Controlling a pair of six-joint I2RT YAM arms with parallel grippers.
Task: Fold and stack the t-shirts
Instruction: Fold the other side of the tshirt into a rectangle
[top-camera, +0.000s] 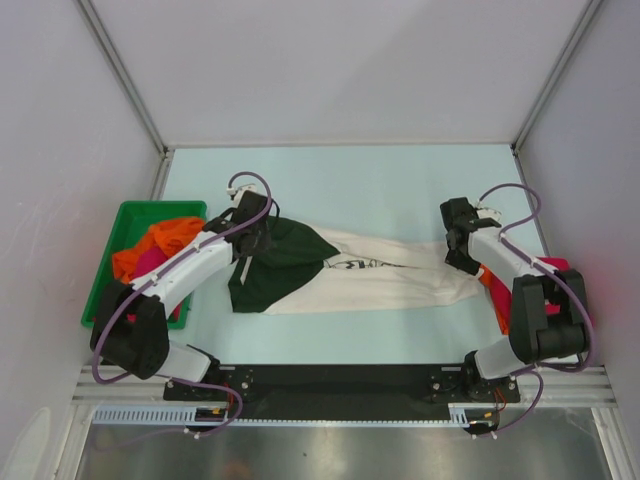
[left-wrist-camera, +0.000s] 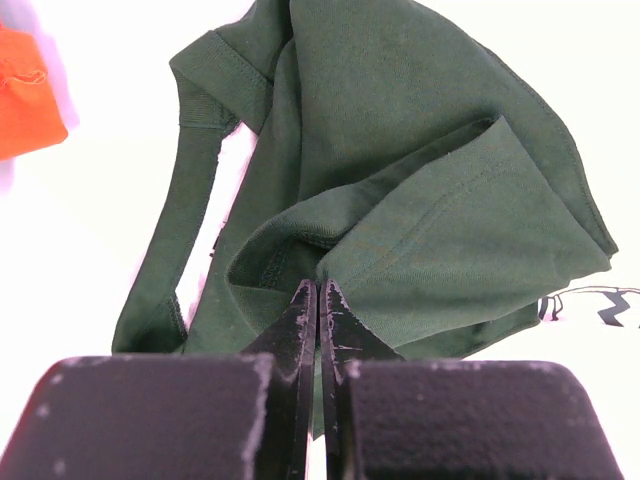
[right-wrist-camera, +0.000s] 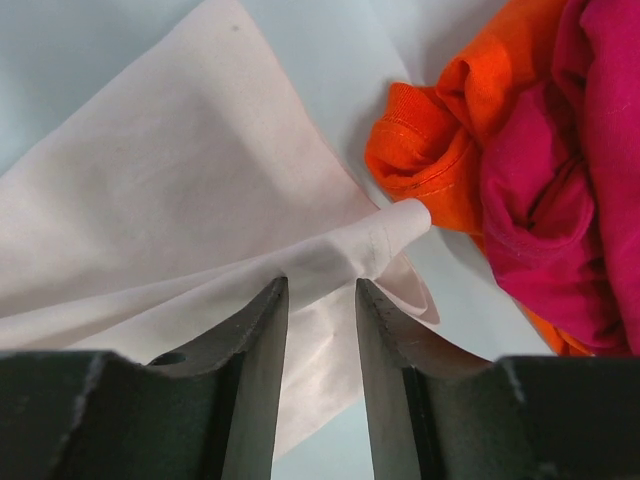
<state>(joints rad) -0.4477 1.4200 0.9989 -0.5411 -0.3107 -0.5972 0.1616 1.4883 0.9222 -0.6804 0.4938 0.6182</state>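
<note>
The cream t-shirt (top-camera: 380, 285) with dark green sleeves (top-camera: 275, 262) lies stretched left to right across the table, black print partly showing. My left gripper (top-camera: 253, 240) is at its left end. In the left wrist view its jaws (left-wrist-camera: 318, 287) are shut, pinching a fold of the green cloth (left-wrist-camera: 420, 150). My right gripper (top-camera: 463, 263) is at the shirt's right end. There its fingers (right-wrist-camera: 320, 285) stand apart, with the cream hem (right-wrist-camera: 200, 180) lying loose between and under them. An orange tee (right-wrist-camera: 425, 150) and a magenta-pink tee (right-wrist-camera: 560, 200) lie crumpled just right of that hem.
A green plastic bin (top-camera: 128, 214) at the left edge holds an orange shirt (top-camera: 165, 238) and some pink cloth. The orange and pink pile (top-camera: 500, 292) lies partly under the right arm. White walls close in the table on three sides.
</note>
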